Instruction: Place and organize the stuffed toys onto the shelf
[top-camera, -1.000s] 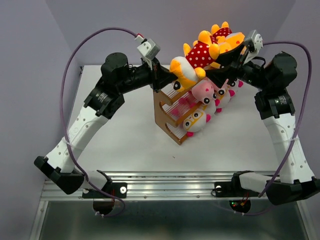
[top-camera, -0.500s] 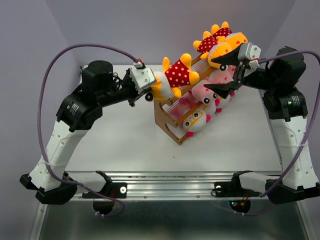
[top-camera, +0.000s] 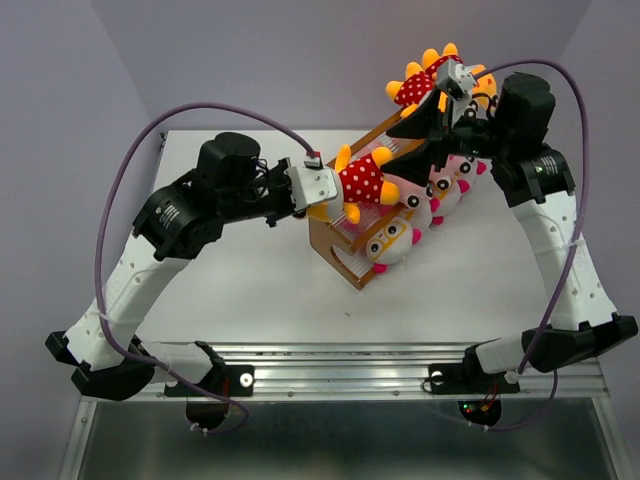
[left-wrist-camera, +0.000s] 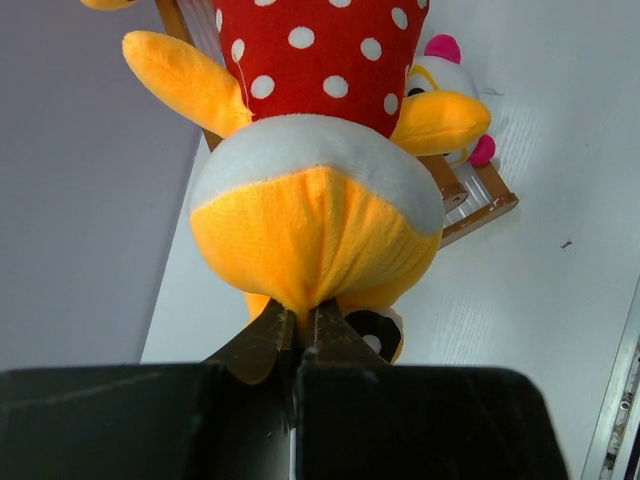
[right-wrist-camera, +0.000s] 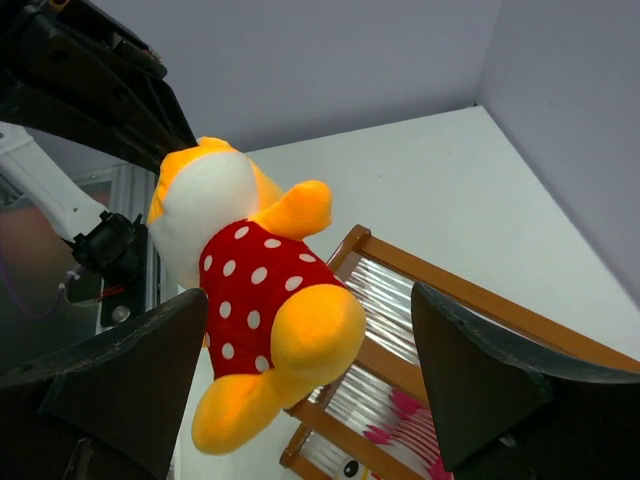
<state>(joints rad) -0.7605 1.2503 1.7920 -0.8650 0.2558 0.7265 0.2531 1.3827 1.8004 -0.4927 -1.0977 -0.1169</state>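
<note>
My left gripper (top-camera: 322, 192) is shut on the head of a yellow-orange stuffed toy in a red polka-dot dress (top-camera: 362, 180), pinching its plush between the fingertips (left-wrist-camera: 298, 322). The toy (left-wrist-camera: 310, 190) hangs over the near upper end of the orange-brown shelf (top-camera: 340, 255). My right gripper (top-camera: 425, 142) hovers open above the shelf's top tier (right-wrist-camera: 450, 290); the held toy (right-wrist-camera: 262, 290) shows ahead of its spread fingers, apart from them. Pink toys (top-camera: 405, 185) and a white-faced toy with orange glasses (top-camera: 392, 240) lie on the tiers. Another polka-dot toy (top-camera: 425, 85) lies at the far top end.
The white table (top-camera: 250, 280) carries the shelf near its middle. A grey wall stands close behind the shelf. Purple cables (top-camera: 180, 115) loop above both arms. A metal rail (top-camera: 340, 365) with the arm bases runs along the near edge.
My left gripper has carried the polka-dot toy down and left, from above the shelf's left side to its near upper end. The right gripper has opened wider and shifted left over the shelf top.
</note>
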